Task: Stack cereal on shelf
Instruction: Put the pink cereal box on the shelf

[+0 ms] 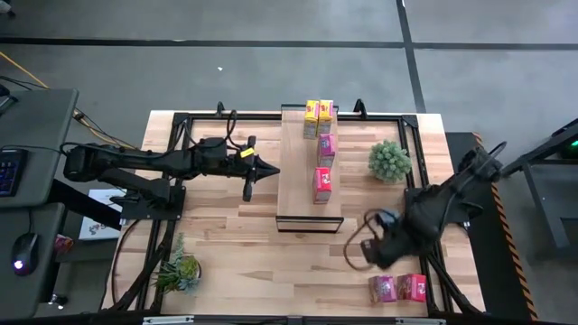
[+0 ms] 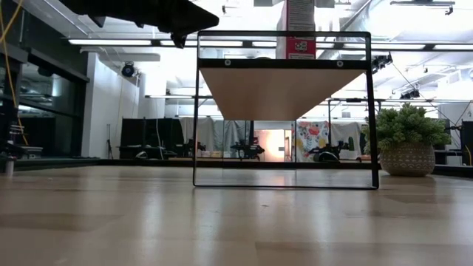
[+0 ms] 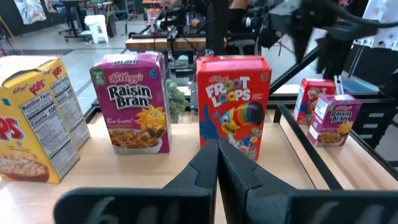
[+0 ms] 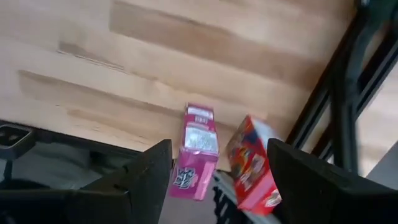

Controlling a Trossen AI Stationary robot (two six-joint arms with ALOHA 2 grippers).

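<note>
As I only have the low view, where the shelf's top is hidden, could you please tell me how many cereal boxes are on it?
Observer: Four small cardboard boxes stand on the long light-wood shelf: two yellow boxes, a magenta-purple box and a red box.
Operator: Where are the other two?
Observer: A second magenta-purple box and a second red box stand on the wooden tabletop, by the right arm.
Operator: Is a tool gripping them?
Observer: No. The right tool hangs open above them; the left tool is shut beside the shelf.

Two dark arms are seen. A small yellow mark is carried on the left arm point(image 1: 172, 162). Black cables are looped around the right arm point(image 1: 433, 209).
</note>
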